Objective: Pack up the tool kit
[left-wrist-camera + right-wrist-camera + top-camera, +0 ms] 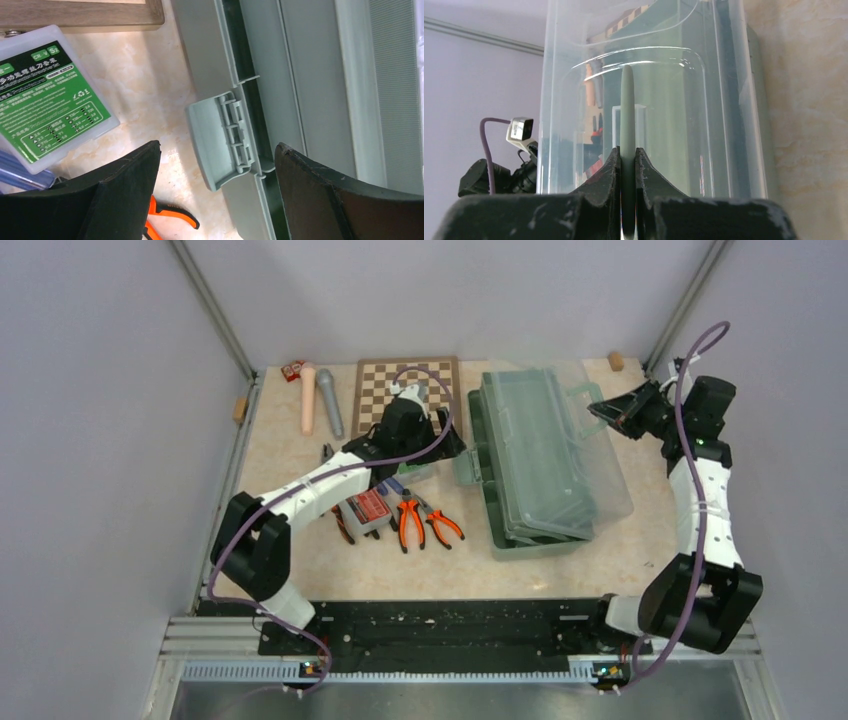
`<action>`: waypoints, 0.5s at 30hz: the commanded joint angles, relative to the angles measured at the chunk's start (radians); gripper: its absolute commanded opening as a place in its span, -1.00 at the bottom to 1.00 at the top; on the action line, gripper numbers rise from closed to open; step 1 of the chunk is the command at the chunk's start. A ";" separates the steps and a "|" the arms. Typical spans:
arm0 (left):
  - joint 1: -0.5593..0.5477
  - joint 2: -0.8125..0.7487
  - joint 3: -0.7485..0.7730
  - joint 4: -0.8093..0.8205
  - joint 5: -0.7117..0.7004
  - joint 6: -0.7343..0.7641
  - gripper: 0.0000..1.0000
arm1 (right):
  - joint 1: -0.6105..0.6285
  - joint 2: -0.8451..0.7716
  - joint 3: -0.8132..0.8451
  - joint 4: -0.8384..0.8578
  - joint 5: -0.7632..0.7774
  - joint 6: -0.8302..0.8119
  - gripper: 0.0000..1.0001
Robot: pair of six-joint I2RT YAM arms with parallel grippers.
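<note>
The sage-green toolbox (500, 525) lies at centre right with its translucent lid (555, 455) partly raised. My right gripper (600, 410) is shut on the lid's green handle (627, 110), edge-on between the fingers. My left gripper (447, 445) is open and empty over the box's left side, its jaws (217, 145) either side of the green latch (225, 135) without touching it. Orange-handled pliers (412, 523) and a red-labelled box (366, 508) lie left of the toolbox. A green-labelled box (47, 100) lies beside the left fingers. The screwdrivers are mostly hidden under the left arm.
The brown chessboard (405, 388) lies at the back behind the left gripper. Pink (308, 398) and grey (330, 405) cylinders lie at the back left. A small wooden block (615, 361) sits at the back right. Walls close in on both sides.
</note>
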 commanded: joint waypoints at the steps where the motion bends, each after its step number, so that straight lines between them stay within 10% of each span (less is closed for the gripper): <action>1: 0.020 -0.100 -0.041 0.024 0.015 0.012 0.78 | -0.085 0.005 0.003 0.174 -0.047 0.065 -1.00; 15: -0.112 -0.198 -0.137 0.092 0.058 -0.089 0.71 | -0.128 -0.022 -0.022 0.172 -0.046 0.071 -1.00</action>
